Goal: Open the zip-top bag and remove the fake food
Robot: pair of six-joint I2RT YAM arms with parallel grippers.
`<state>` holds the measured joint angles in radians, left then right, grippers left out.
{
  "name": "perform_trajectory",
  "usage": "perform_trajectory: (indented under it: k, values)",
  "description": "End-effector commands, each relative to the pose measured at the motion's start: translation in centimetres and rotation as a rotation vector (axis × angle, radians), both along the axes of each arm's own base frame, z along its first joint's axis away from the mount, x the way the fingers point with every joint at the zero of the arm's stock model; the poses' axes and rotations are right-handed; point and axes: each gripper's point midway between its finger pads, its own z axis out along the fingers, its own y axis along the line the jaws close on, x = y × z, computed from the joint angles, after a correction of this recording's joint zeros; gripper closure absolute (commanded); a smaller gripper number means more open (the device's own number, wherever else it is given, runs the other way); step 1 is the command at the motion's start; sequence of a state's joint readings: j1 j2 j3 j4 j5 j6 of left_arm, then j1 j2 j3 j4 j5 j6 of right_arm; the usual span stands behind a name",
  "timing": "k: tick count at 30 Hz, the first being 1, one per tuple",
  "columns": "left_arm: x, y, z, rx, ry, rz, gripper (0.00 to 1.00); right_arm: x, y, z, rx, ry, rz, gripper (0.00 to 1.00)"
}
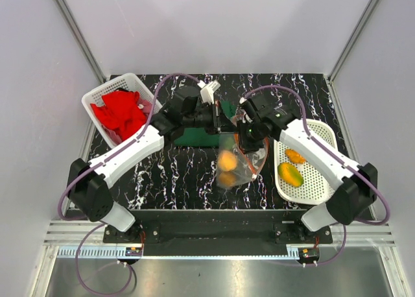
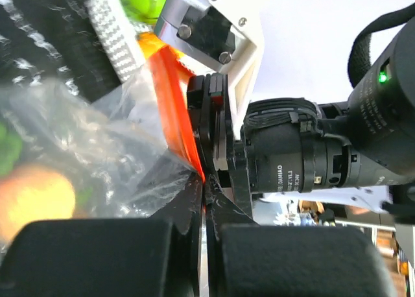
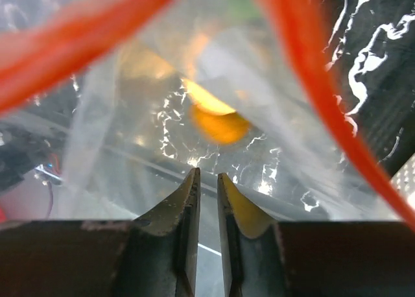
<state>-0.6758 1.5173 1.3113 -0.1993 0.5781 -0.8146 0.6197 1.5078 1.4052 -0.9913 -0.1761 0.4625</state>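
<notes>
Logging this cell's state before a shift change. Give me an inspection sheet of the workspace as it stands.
Surface: black marbled table, no spills seen.
Job's things: bag hangs between the grippers, orange food inside; two fruits in tray.
Clutter: red cloth in basket; green cloth under left arm.
Grippers: left gripper shut on bag's zip strip; right gripper at bag mouth, grip unclear.
Cables: purple cables along both arms, no snag seen.
Surroundings: white walls; shelves with items beyond.

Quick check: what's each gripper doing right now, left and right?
Left gripper: closed on the bag, pinching its orange strip.
Right gripper: jaws nearly closed at the bag; whether it grips cannot be told.
</notes>
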Motion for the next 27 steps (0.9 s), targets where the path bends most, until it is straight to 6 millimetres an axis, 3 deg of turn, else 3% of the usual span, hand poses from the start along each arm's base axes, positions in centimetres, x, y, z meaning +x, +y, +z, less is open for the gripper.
perform_trajectory:
  k: [1,5,11,16,20,24,27]
  values:
    - [-0.3,-0.4,3.8,-0.100,-0.082,-0.023,1.00,-0.7,-0.4,0.4,0.008,-0.020,0.008,0.75]
    - [-0.4,2.3,-0.6,-0.020,-0.021,0.044,1.00,-0.6,0.3,-2.0,0.022,0.013,0.005,0.71]
    - [0.1,5.2,-4.2,0.057,0.019,0.100,1.00,0.7,0.9,-4.6,-0.016,0.025,0.018,0.62]
    - [0.3,5.7,-4.1,0.084,-0.015,0.115,1.00,1.3,1.3,-6.3,-0.037,0.042,0.044,0.57]
    - [0.7,5.8,-3.3,0.096,-0.049,0.122,1.00,1.4,0.6,-7.8,-0.089,0.057,0.027,0.46]
    - [1.0,5.7,-2.0,0.095,-0.075,0.116,1.00,2.1,0.3,-8.1,-0.108,0.024,0.031,0.38]
    - [1.0,5.5,-2.1,0.093,-0.069,0.106,1.00,2.9,0.8,-8.7,-0.091,-0.013,0.045,0.34]
